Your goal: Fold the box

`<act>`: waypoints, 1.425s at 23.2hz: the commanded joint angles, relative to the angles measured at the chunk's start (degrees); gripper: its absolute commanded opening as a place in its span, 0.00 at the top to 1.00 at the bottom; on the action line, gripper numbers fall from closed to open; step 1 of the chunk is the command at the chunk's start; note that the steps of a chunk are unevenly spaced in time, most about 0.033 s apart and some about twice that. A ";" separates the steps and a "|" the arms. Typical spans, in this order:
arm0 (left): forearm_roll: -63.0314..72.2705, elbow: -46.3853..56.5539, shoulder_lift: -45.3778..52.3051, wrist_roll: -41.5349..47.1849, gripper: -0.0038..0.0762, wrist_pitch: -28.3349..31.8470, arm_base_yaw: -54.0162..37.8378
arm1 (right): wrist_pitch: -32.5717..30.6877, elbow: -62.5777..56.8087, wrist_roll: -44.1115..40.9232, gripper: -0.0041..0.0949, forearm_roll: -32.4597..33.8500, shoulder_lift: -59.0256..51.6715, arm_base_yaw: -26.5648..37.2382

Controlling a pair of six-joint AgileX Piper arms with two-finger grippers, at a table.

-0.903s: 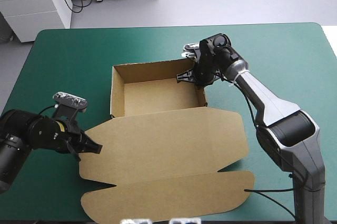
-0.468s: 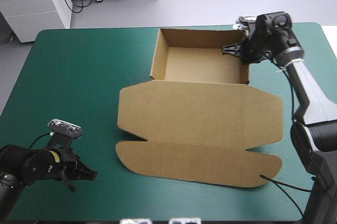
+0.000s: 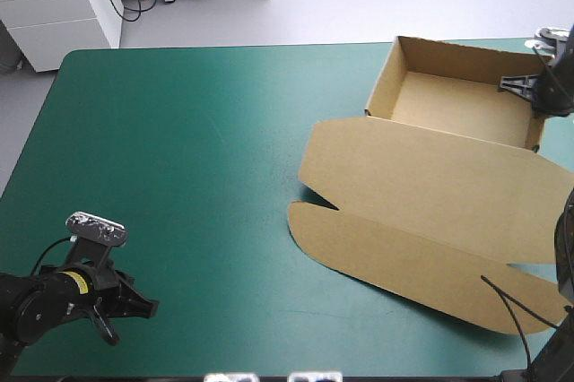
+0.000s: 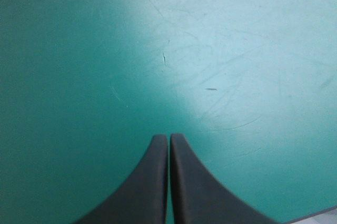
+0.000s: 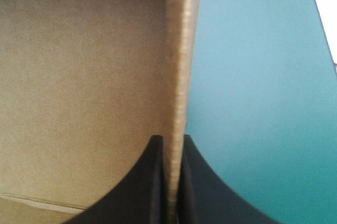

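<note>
Box [image 3: 421,176] sits open, lid flat, at the table's [image 3: 179,131] far right. Right gripper [image 5: 169,139] pinches a side wall, likely the right one. Left gripper [image 4: 168,136] is closed.

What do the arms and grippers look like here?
The left gripper and the right gripper each have two broad black fingers, curved like fins and tapering to a tip. The left arm is black with rounded housings and a small yellow mark near the wrist. Of the right arm only a black stretch shows at the high view's edge.
</note>
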State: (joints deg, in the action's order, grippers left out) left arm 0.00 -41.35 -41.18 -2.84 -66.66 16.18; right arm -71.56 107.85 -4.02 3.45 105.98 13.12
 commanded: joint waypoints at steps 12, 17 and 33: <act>0.00 -1.22 0.30 0.53 0.96 1.58 0.13 | 0.05 -0.85 2.23 0.96 2.78 5.09 8.93; -1.87 -1.22 0.30 0.66 0.96 1.58 0.13 | 0.05 -0.85 2.24 0.68 3.12 5.22 8.93; -4.74 -1.08 1.54 3.17 0.96 6.87 0.13 | 0.05 -5.41 14.78 0.67 -23.20 -15.97 8.93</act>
State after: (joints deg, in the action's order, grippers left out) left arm -2.97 -41.34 -40.53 -0.96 -64.68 16.18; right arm -71.04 103.39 6.69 -11.38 97.29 21.69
